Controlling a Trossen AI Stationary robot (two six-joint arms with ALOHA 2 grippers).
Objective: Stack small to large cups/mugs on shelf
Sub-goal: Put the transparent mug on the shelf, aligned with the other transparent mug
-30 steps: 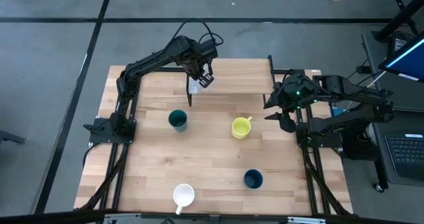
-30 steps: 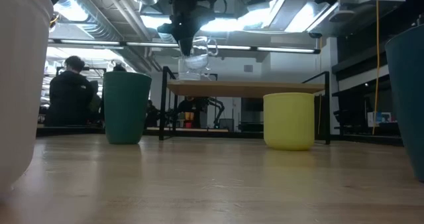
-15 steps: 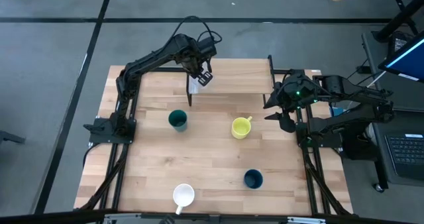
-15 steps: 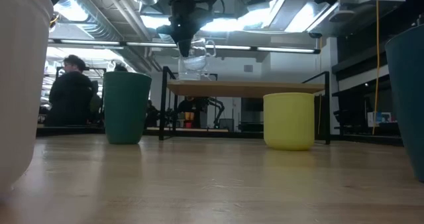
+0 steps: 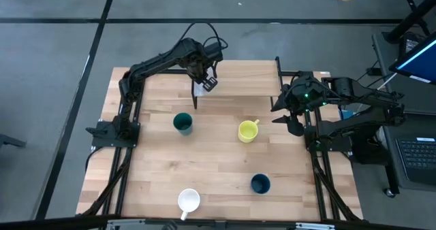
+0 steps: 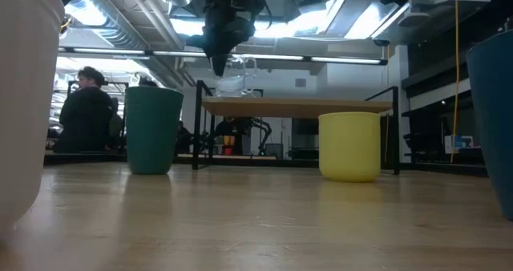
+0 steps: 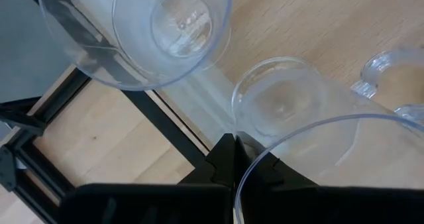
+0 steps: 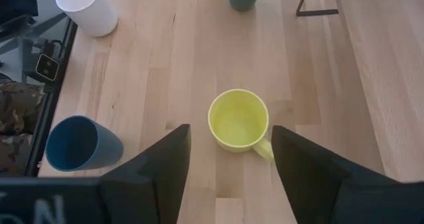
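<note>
The shelf [image 5: 245,80] stands at the far middle of the table. My left gripper [image 5: 206,82] is over the shelf's left end, shut on a clear mug [image 7: 285,111]. A second clear cup [image 7: 142,25] stands upright beside it at the shelf's left edge. On the table below stand the teal cup [image 5: 182,123], the yellow mug [image 5: 247,130], the navy cup [image 5: 259,183] and the white mug [image 5: 189,201]. My right gripper [image 5: 294,121] is open and empty at the table's right edge, right of the yellow mug [image 8: 237,120]. My left gripper pinches the clear mug's rim [image 7: 255,164] between its two fingers, on the side away from the handle [image 7: 391,71]. The fingers come from above, pointing down. The mug is upright, its bottom at the shelf top [image 6: 321,107]; whether it rests there I cannot tell.
The shelf's black legs [image 5: 195,99] stand on the table near the teal cup. Open tabletop lies between the cups. The arms' black frames run along both table sides. People show in the room behind in the low view [image 6: 84,111].
My left gripper has gone down a little toward the shelf top with the clear mug, which has stayed upright.
</note>
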